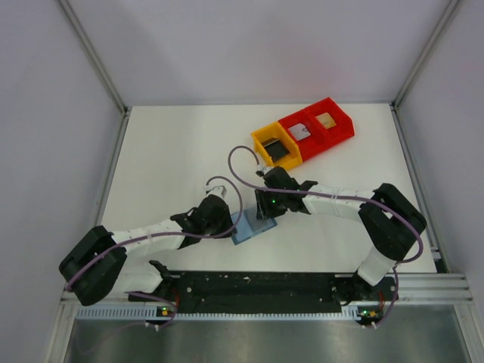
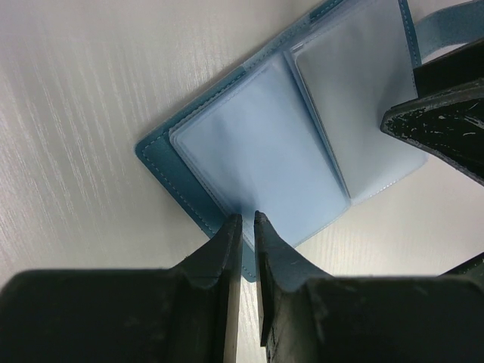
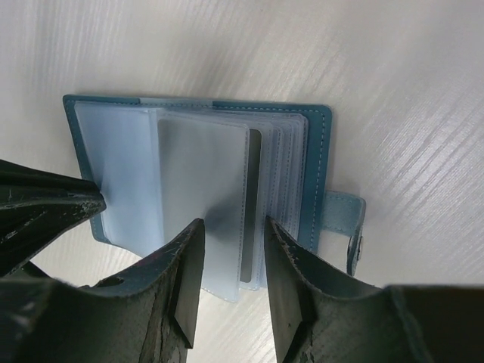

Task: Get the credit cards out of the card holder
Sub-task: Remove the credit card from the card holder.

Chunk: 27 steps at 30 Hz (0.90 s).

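Holding the open card holder [image 1: 253,227] by its cover while the other arm came to a sleeve.

The holder lay at the lower centre of the top view, on the white table [image 1: 174,151] between both arms. The left gripper [image 2: 246,227] had its fingers almost pressed together, pinching the teal cover edge. The right gripper [image 3: 233,227] was the nearer one to the front sleeve [image 3: 227,265], which seemed to carry a pale card [image 3: 204,166]. Its fingers were spread, one over the sleeve's face, the other just past its right edge. The sleeve's long axis ran straight up the frame, away from them. The surface looked smooth, with room to pull back.
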Motion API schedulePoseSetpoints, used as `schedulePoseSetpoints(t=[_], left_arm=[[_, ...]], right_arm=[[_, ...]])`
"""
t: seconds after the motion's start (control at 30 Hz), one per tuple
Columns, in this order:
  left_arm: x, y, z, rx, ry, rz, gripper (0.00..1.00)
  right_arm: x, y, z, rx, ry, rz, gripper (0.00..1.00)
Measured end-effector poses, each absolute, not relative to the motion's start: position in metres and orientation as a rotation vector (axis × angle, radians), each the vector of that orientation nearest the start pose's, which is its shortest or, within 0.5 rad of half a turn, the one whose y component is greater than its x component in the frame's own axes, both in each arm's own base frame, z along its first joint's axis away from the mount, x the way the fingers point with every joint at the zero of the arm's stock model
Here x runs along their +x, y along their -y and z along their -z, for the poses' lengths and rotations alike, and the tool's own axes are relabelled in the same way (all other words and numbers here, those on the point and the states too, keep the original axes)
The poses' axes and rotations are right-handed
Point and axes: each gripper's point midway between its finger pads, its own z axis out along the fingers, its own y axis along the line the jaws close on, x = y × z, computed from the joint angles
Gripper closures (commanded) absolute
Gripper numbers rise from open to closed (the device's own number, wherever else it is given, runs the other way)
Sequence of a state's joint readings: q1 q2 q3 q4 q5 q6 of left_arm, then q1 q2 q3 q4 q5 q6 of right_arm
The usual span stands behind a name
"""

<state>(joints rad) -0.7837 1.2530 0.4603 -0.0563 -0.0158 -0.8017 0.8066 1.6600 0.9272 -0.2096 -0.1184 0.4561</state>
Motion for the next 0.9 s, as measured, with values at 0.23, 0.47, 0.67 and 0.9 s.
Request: schedulePoseSetpoints(t=[0.23, 0.47, 0.67, 0.9], left_arm=[[0.190, 0.228, -0.025, -0.030, -2.544, 0.670, 0.85], [0.190, 0.228, -0.025, -0.030, -2.545, 0.669, 0.85], [0.190, 0.228, -0.025, -0.030, -2.545, 0.669, 0.85], [0.190, 0.228, -0.025, -0.030, -2.545, 0.669, 0.85]], right_arm=[[0.231, -0.305, -0.037, -0.523, -2.588, -0.667, 0.65], [0.228, -0.308, -0.042, -0.535, -2.581, -0.701, 0.61], [0.227, -0.311, -0.049, -0.540, -2.565, -0.720, 0.55], [0.225, -0.314, -0.052, -0.552, -2.557, -0.732, 0.53]])
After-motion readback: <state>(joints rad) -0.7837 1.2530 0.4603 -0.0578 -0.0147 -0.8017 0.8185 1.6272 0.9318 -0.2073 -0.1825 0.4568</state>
